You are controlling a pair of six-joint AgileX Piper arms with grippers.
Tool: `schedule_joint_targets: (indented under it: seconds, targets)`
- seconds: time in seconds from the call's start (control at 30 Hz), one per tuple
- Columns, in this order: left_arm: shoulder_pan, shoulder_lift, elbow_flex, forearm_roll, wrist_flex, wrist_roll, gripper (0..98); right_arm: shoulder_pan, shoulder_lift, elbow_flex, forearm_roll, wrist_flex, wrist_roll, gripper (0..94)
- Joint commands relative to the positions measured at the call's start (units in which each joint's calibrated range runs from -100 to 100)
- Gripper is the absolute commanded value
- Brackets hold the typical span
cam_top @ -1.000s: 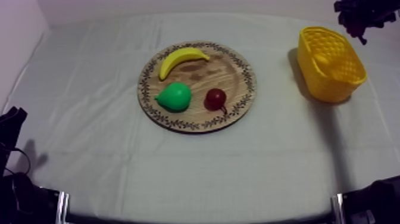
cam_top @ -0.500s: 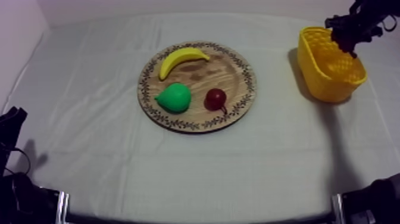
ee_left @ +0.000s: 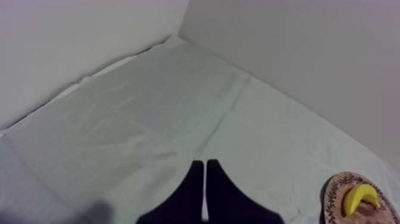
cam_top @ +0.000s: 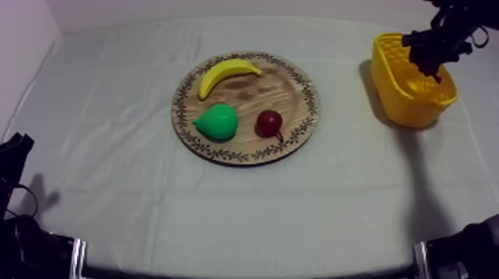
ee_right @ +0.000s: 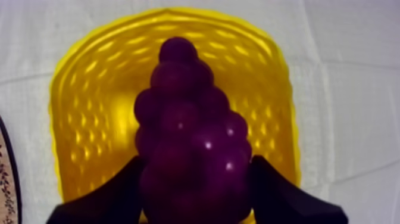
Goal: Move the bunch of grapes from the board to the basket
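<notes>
The purple bunch of grapes point(ee_right: 190, 143) hangs just above the open mouth of the yellow basket point(ee_right: 89, 119), with my right gripper point(ee_right: 193, 193) shut on it from both sides. From above, the right gripper point(cam_top: 429, 53) hovers over the basket point(cam_top: 405, 104) at the table's far right. The round wooden board point(cam_top: 286, 93) lies mid-table and holds a banana point(cam_top: 226, 74), a pear point(cam_top: 217, 121) and a small red fruit point(cam_top: 269, 123). My left gripper point(ee_left: 205, 179) is shut on nothing, its fingers together as a wedge over bare cloth, with the board point(ee_left: 333, 196) and banana point(ee_left: 359, 196) far off.
The left arm point(cam_top: 15, 159) rests low at the table's left edge. Walls meet at a corner behind the table. Grey-white cloth stretches between the board and the basket.
My right gripper has come in from the upper right corner and dropped leftward over the basket with the grapes in it. The left arm and the board's fruit have stayed put.
</notes>
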Motion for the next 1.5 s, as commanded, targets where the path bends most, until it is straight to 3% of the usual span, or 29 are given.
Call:
schedule_joint_targets:
  seconds: [0.0,0.33,0.4,0.5,0.57,0.67,0.8,0.93,1.03,1.47]
  targets:
    - [0.0,0.0,0.0,-0.01,0.0,0.0,0.1,0.0,0.2,0.7,0.2,-0.2,0.0,27.5]
    - [0.0,0.0,0.0,-0.01,0.0,0.0,0.1,-0.4,0.7,3.2,0.0,-1.9,0.7,29.7]
    - [0.0,0.0,0.0,-0.01,0.0,0.0,0.1,-0.6,0.6,3.8,0.3,-2.6,0.4,38.9]
    - [0.0,0.0,0.0,-0.01,0.0,0.0,0.1,-0.8,0.5,4.7,0.6,-3.3,0.9,63.9]
    - [0.0,0.0,0.0,-0.01,0.0,0.0,0.1,-0.8,0.3,4.9,0.3,-3.3,1.5,75.2]
    - [0.0,0.0,0.0,-0.01,0.0,0.0,0.1,-0.9,-0.1,5.2,0.1,-3.2,2.1,83.6]
    - [0.0,0.0,0.0,-0.01,0.0,0.0,0.1,-0.8,-0.7,5.8,0.0,-3.1,2.3,86.7]
    - [0.0,0.0,0.0,-0.01,0.0,0.0,0.1,-0.8,-1.7,6.3,0.3,-3.2,2.2,85.5]
    - [0.0,0.0,0.0,-0.01,0.0,0.0,0.1,-0.8,-2.9,6.6,0.8,-3.1,1.8,79.6]
    - [0.0,0.0,0.0,-0.01,0.0,0.0,0.1,-1.6,-18.2,14.2,1.3,-2.8,0.6,36.4]
